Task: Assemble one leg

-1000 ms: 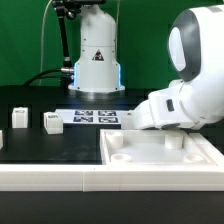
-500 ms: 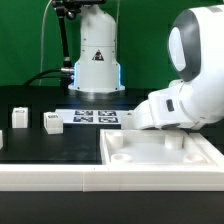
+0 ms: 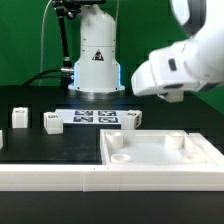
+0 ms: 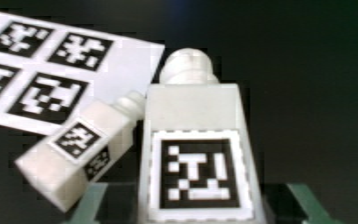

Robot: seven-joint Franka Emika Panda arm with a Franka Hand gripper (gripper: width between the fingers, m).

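Between the fingers of the gripper (image 4: 197, 200), a smooth white blocky leg (image 4: 194, 118), square-tagged, round-tipped; grip itself unclear.

Finding: a robotics laboratory test cell, not a home or a commercial space. Grounds: a white robot base (image 3: 97, 55) bearing a warning triangle and lit blue at its foot, with black cables (image 3: 62, 40) beside it, stands at the back of a black table (image 3: 30, 95) before a plain green backdrop (image 3: 25, 40), and a white robot arm (image 3: 185, 65) hangs over the near side. Square black-and-white tracking tags are printed on the marker board (image 3: 97, 117) lying on the table and on the leg (image 4: 194, 140) seen in the wrist view, and the white tray-like piece (image 3: 160, 160) is bare moulded plastic.
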